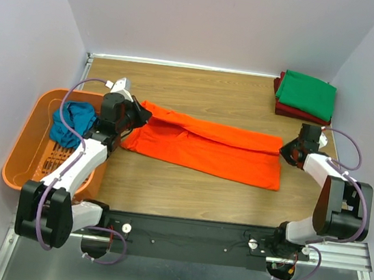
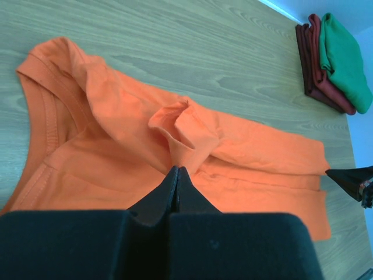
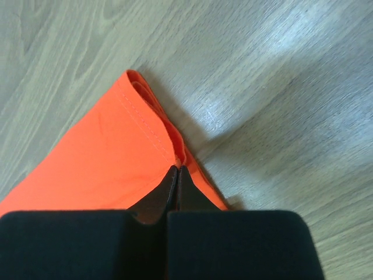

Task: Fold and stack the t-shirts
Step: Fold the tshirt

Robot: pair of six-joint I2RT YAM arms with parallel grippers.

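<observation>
Left hand [image 2: 176,174] pinches orange t-shirt [image 1: 207,147] beside basket [image 1: 22,154] holding teal t-shirt [image 1: 72,123].

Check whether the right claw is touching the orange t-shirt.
Touching. The right wrist view shows the right claw shut on the hemmed edge of the orange t-shirt, with the cloth pinched between its tips.

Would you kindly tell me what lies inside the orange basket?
A crumpled teal-blue t-shirt lies in the basket; whatever may be beneath that shirt is covered.
</observation>
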